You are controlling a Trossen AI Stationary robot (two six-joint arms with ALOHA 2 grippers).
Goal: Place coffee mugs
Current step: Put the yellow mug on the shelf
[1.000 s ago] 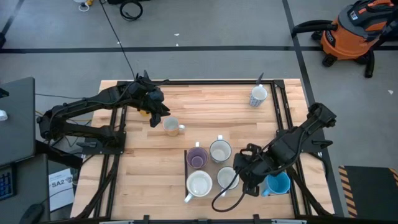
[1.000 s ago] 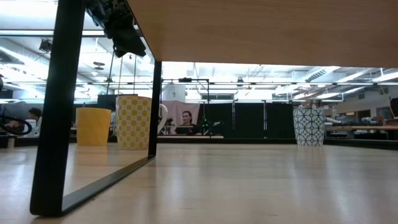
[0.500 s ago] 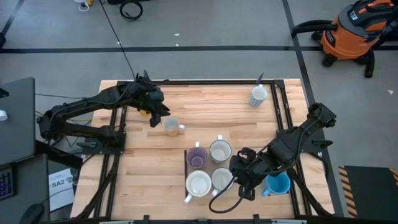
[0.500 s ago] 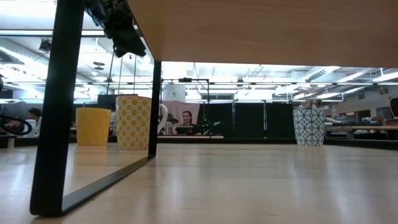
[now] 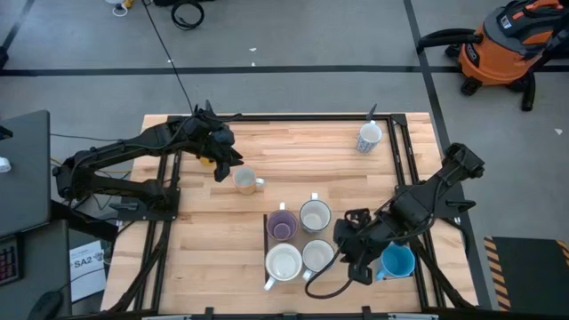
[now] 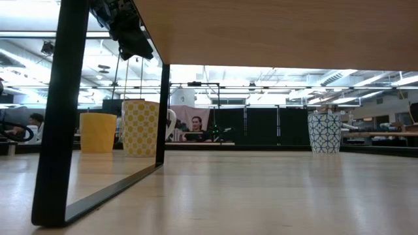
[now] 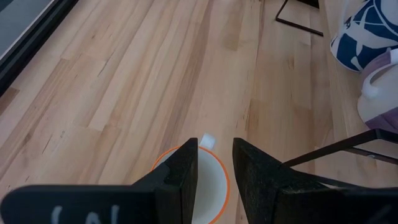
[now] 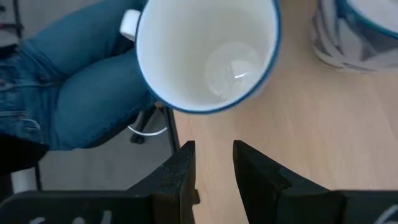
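My left gripper (image 5: 222,164) (image 7: 216,165) (image 6: 134,40) hangs open over the orange mug (image 5: 206,161) (image 7: 211,186) (image 6: 98,132), well above it in the low view. My right gripper (image 5: 359,267) (image 8: 214,163) is open and empty between a white mug (image 5: 317,255) and the blue mug (image 5: 396,263) (image 8: 208,53). The purple mug (image 5: 283,225) and two more white mugs (image 5: 314,215) (image 5: 284,263) stand in a cluster on their bases. A cream mug (image 5: 246,180) (image 6: 140,127) and a blue-patterned mug (image 5: 369,136) (image 6: 324,132) stand apart.
A thin black frame (image 5: 266,233) (image 6: 62,111) stands beside the cluster. Black rails (image 5: 404,160) run along the table's sides. The blue mug sits close to the near edge, where a person's jeans-clad legs (image 8: 68,93) show. Bare wood (image 5: 302,156) lies in the table's middle.
My right gripper went toward the table's left, then drew back right toward the blue mug. The white mug beside it now stands slightly farther left, closer to the cluster.
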